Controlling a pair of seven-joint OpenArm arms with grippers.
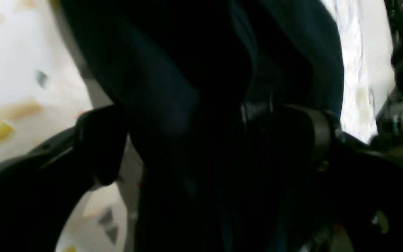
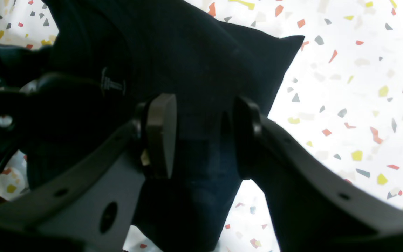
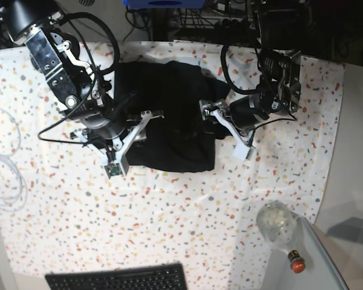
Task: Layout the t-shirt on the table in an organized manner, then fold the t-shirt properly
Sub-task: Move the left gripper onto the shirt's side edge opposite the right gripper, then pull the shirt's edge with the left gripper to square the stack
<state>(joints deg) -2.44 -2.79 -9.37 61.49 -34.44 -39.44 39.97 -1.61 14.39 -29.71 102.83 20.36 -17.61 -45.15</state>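
Note:
The black t-shirt (image 3: 169,115) lies rumpled on the speckled table (image 3: 169,205), toward the far middle. My right gripper (image 3: 130,130) sits at its left edge. In the right wrist view this gripper (image 2: 203,140) is part open over a bunched strip of the t-shirt (image 2: 187,52), and the cloth fills the gap between the pads (image 2: 161,136). My left gripper (image 3: 224,128) is at the shirt's right edge. In the left wrist view the left gripper (image 1: 194,140) stands wide open, with dark t-shirt (image 1: 173,70) cloth heaped between its fingers (image 1: 100,147) and hiding most of the table (image 1: 12,70).
A black keyboard (image 3: 118,279) lies at the near edge. A clear bottle (image 3: 277,223) with a red cap rests near the table's right corner. White cable (image 3: 3,175) loops at the left. Dark equipment and cables crowd the far edge.

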